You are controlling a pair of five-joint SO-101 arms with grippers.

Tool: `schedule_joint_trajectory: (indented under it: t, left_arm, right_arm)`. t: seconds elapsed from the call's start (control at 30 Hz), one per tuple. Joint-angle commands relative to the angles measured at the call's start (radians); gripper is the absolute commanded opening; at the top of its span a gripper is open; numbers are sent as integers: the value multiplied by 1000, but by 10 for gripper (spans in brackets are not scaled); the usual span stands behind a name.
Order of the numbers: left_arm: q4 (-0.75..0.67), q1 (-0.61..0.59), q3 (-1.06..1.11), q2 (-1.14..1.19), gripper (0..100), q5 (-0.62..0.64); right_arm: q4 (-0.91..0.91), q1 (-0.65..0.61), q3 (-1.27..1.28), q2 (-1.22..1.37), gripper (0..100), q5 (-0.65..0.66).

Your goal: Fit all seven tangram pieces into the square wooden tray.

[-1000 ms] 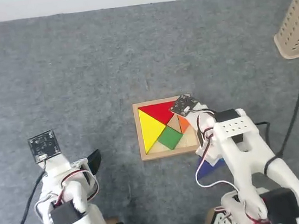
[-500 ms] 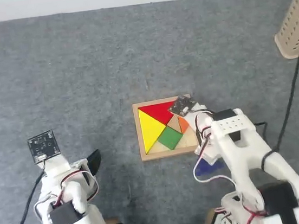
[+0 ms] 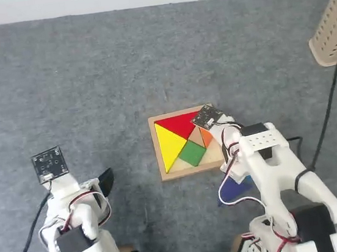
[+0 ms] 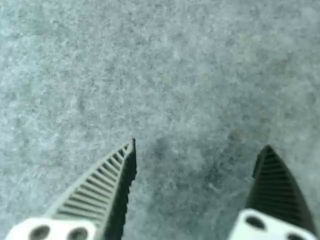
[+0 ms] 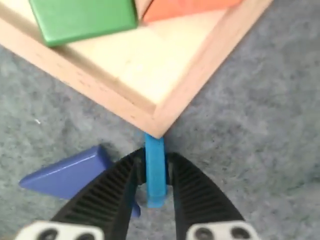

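The square wooden tray [image 3: 166, 174] lies mid-table and holds a red triangle [image 3: 178, 126], a yellow triangle [image 3: 168, 144], a green square [image 3: 191, 154] and an orange piece [image 3: 207, 137]. My right gripper [image 5: 155, 156] is shut on a thin light blue piece [image 5: 155, 172] held on edge, whose end touches the tray's outer corner [image 5: 158, 125]. A dark blue triangle [image 5: 67, 172] lies flat on the carpet beside that gripper, and is partly under the right arm [image 3: 234, 188]. My left gripper [image 4: 197, 155] stands open over bare grey carpet, far left of the tray [image 3: 106, 181].
A beige perforated basket [image 3: 334, 25] stands at the far right edge. Grey carpet covers the table. A black cable [image 3: 331, 121] runs down the right side. The two arm bases sit at the near edge.
The right arm has shifted slightly left, and the tray has turned a little on the carpet. The left arm has not moved.
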Motion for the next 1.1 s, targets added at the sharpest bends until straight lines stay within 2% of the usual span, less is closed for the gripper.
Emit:
schedule_joint_trajectory:
  t: [0.0,0.2,0.47,1.0,1.07]
  left_arm:
    - [-2,2,-13,-12,354,-2]
    - [-2,2,-13,-12,354,-2]
    - [-2,2,-13,-12,354,-2]
    - [-2,2,-13,-12,354,-2]
    - [-2,2,-13,-12,354,-2]
  right_arm:
    - [1,5,-6,10,37,6]
    - [62,5,-5,-97,36,3]
    - [166,-4,2,-340,8,-64]
    - [166,-5,-2,-337,6,-64]
    - [166,-35,-12,-337,6,-64]
